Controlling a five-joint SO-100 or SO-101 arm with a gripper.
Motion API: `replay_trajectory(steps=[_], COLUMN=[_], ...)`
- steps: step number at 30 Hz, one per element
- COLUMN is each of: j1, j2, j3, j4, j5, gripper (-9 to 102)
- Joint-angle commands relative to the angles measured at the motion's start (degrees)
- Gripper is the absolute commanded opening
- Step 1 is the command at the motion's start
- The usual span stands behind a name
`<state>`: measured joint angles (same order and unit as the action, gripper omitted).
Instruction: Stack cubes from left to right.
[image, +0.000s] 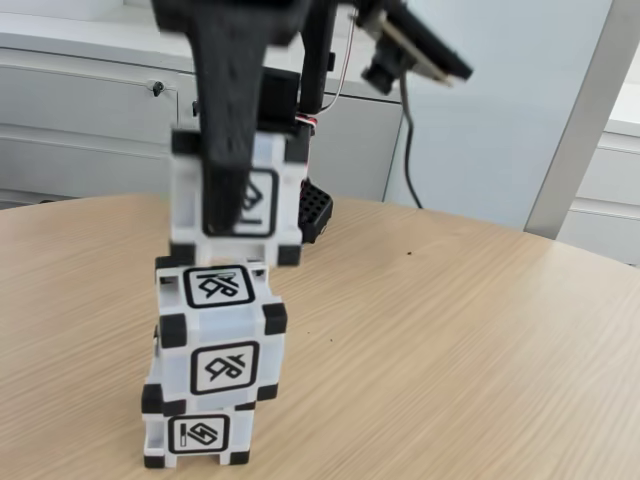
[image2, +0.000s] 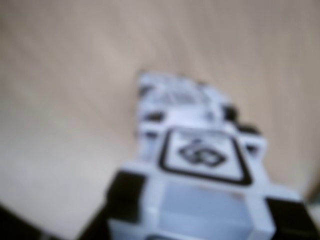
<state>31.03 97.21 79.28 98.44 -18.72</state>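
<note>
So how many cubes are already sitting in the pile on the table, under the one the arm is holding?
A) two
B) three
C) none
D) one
A: in the fixed view the bottom cube carries the middle cube, while the gripper holds the top cube above them.

Three white, black-cornered cubes (image: 222, 350) in one slightly crooked stack

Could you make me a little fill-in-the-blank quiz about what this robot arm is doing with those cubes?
1. The number of cubes in the fixed view is ____.
2. The gripper holds the top cube above a stack of ____ cubes.
3. The bottom cube rests on a ____ table.
4. The middle cube sits on the bottom cube, slightly ____.

Missing words: three; two; wooden; askew
</note>
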Motion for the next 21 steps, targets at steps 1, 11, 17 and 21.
replay_trajectory(steps=[1,11,17,21], j1=[0.62,0.62,0.79,2.9], j2=[1.23,1.23,1.23,1.23], j3=[0.7,0.7,-0.18,-0.18], j4=[0.44,0.44,0.44,0.44], j5=[-0.7,-0.35,-0.44,-1.05], gripper=[14,14,14,14])
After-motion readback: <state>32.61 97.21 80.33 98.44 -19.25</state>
